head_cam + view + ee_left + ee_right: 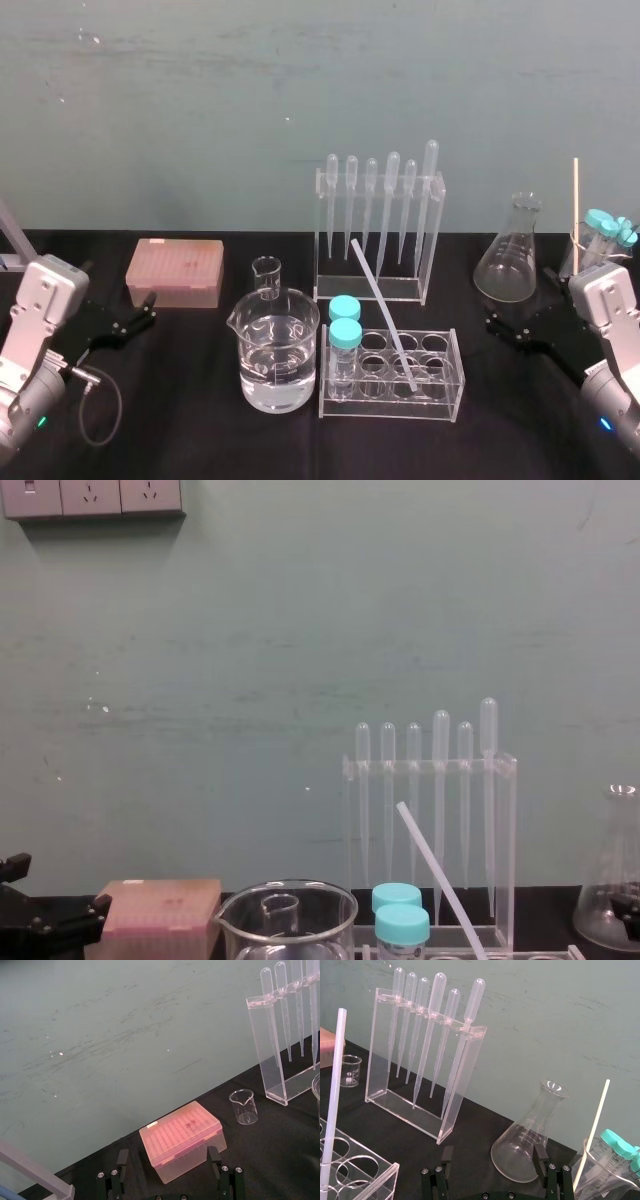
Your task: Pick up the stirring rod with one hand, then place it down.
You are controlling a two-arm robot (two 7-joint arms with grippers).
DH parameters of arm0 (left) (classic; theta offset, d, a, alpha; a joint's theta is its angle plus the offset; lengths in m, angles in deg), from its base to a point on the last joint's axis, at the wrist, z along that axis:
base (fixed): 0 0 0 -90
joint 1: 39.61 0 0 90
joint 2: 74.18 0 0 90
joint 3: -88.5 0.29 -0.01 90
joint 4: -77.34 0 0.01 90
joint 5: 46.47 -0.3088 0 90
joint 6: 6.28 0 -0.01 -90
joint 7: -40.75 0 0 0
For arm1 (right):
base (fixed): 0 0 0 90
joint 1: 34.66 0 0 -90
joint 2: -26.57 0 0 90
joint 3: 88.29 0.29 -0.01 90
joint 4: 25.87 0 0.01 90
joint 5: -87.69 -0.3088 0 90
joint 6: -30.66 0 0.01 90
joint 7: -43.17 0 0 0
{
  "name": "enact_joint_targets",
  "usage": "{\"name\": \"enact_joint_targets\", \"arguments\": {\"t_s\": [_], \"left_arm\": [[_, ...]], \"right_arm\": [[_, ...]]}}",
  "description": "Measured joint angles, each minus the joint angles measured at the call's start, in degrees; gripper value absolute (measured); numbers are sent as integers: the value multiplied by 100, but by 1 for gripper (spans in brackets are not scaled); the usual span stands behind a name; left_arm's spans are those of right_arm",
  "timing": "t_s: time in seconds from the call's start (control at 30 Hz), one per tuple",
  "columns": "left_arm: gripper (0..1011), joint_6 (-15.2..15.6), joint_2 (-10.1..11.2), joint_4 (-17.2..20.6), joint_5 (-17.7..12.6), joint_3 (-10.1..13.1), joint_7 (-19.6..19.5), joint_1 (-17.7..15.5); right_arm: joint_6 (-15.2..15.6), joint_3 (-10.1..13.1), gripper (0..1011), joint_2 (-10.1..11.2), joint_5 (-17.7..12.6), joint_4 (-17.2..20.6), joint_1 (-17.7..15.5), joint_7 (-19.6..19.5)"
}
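Step 1 pending: stirring rod (383, 310) leans in tube rack (452, 372), centre frame. Left gripper (140, 315) and right gripper (508, 326), lower left and right, both spread wide, empty. Next: pinch rod's upper length.

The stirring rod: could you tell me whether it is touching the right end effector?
Apart. In the head view the stirring rod leans in the tube rack, with bare table between it and the right end effector.

The left gripper (168, 1152), jaws apart, faces a pink box (186, 1127).
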Motion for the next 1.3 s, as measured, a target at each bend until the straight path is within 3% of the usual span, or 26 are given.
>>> {"name": "enact_joint_targets", "arguments": {"t_s": [1.3], "left_arm": [[1000,0,0,0,0,0,0,0]], "right_arm": [[0,0,1003,0,0,0,0,0]]}}
